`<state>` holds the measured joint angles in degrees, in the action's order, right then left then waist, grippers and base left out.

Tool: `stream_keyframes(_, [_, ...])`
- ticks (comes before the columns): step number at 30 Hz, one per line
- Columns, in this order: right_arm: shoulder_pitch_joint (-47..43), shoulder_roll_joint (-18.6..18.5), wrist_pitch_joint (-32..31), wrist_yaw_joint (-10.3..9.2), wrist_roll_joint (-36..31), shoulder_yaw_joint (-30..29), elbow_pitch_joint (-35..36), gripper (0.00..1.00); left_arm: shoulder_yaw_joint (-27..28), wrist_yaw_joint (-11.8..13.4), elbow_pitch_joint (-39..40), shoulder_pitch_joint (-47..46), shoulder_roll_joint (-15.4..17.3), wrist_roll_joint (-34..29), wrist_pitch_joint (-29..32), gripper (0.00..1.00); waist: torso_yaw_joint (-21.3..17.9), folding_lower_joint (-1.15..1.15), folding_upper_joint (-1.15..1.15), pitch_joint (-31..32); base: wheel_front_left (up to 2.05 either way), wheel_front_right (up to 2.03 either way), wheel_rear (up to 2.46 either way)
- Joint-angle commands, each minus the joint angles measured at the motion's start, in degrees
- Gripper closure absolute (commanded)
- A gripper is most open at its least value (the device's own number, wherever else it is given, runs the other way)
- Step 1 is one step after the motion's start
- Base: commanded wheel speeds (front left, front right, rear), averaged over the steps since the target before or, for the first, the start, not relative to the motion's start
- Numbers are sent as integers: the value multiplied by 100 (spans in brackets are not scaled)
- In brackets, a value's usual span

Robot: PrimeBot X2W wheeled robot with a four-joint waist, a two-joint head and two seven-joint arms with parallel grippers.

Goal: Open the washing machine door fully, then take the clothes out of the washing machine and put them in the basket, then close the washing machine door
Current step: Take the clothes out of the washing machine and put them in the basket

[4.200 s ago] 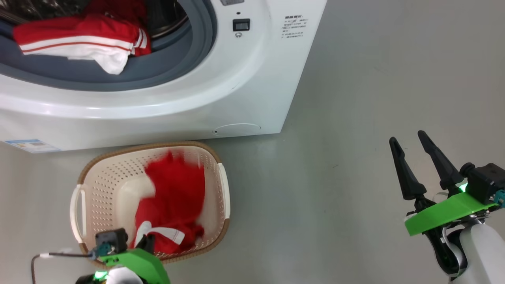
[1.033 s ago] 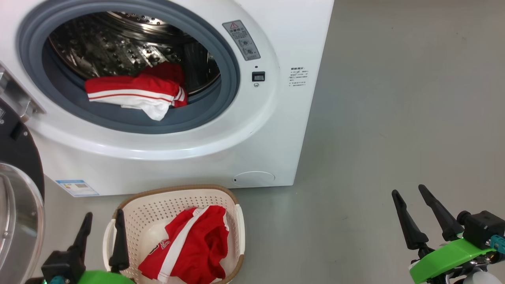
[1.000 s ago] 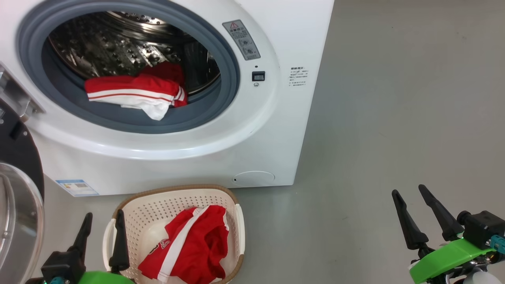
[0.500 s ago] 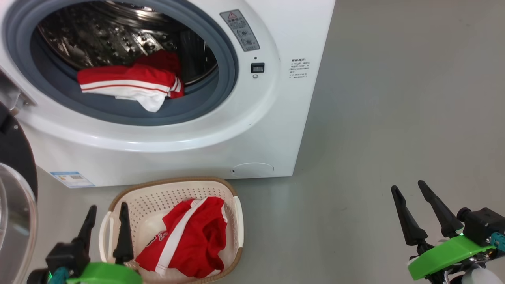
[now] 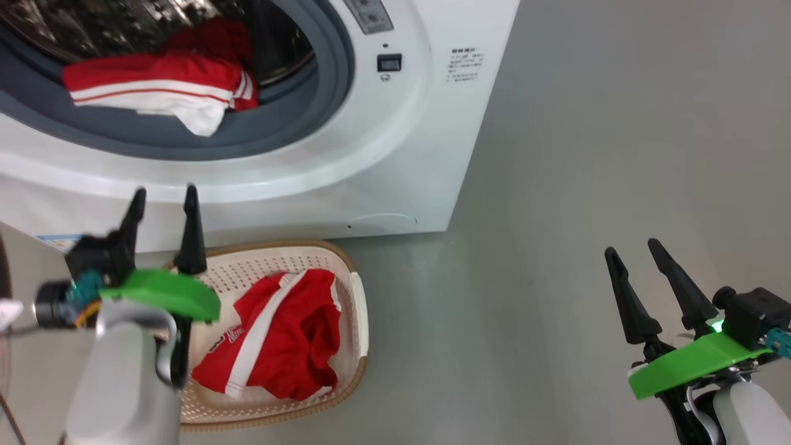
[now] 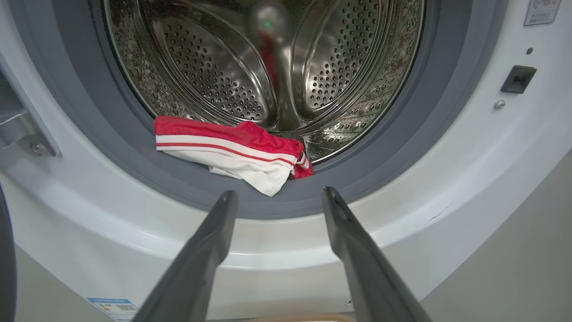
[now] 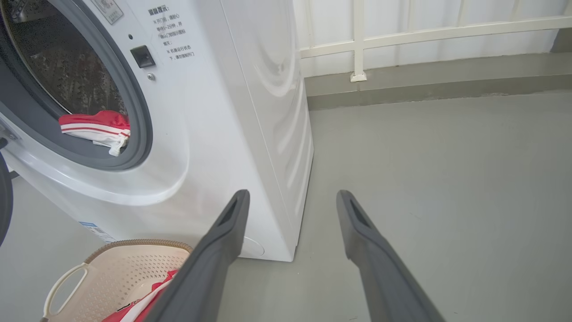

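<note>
Clothes [image 5: 154, 93]: 1 red, white-striped piece lies across the grey gasket [image 5: 185, 141] at the mouth of the washing machine [image 5: 395, 154]. A 2nd red piece [image 5: 272, 334] lies in the cream basket [image 5: 361, 309] on the floor just before it. Left gripper [image 5: 164, 190], jaws spread wide and empty, hovers above the basket's rear rim, pointing at the drum [image 6: 214, 80]. Right gripper [image 5: 632, 247], equally wide and empty, hangs well apart.

Grey floor [image 5: 587, 154], white panelled wall [image 7: 424, 22], grey skirting [image 7: 424, 87] below it
</note>
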<state>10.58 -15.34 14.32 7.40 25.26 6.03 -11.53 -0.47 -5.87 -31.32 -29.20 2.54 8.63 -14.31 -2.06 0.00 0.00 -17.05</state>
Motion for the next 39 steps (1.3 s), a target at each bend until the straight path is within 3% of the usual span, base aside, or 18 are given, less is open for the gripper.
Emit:
stream_keyframes(1, [101,-34,68,9,-16,109,146,0,122,-40,-61,-323,231,-55,-63,0,-137,0,0,-263,0,0,0])
stream_keyframes(14, [558,130,68,9,-21,200,234,0,-212,54,-2308,-2891,626,-351,567,0,-482,0,0,-861,0,0,0])
stream_keyframes(23, [823,179,68,9,3,236,298,0,-538,163,-3500,-3951,837,-632,1079,0,-719,0,0,-1172,0,0,0])
stream_keyframes(39, [1000,249,68,9,-10,223,391,0,-858,502,-4147,-4583,1189,-828,1305,0,-940,0,0,-1501,0,0,0])
